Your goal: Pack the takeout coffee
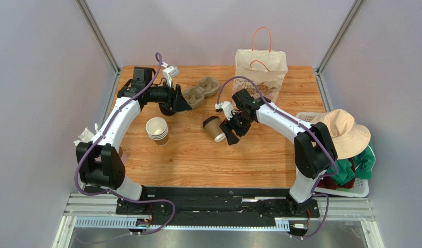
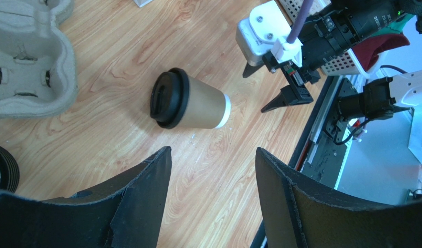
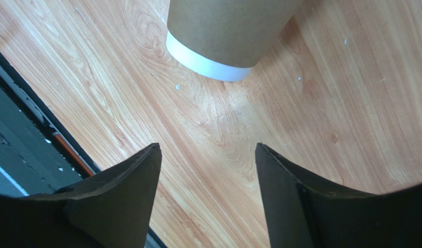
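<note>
The takeout coffee (image 1: 213, 128), a brown paper cup with a black lid, lies on its side mid-table. In the left wrist view the takeout coffee (image 2: 193, 101) points its lid toward the cardboard carrier. My right gripper (image 1: 230, 136) hovers open just beside the cup's white base rim, touching nothing; the takeout coffee (image 3: 229, 31) sits beyond my right gripper (image 3: 208, 148), outside the fingers. My left gripper (image 1: 185, 99) is open and empty at the back left, over the carrier's edge; below my left gripper (image 2: 213, 151) there is bare wood and the carrier's edge.
A cardboard cup carrier (image 1: 202, 91) lies at the back. A stack of lidless brown cups (image 1: 157, 129) stands left of centre. A stack of black lids (image 2: 0, 168) sits near the left arm. A paper bag (image 1: 260, 70) stands at the back right. A basket (image 1: 352, 190) with a hat borders the right edge.
</note>
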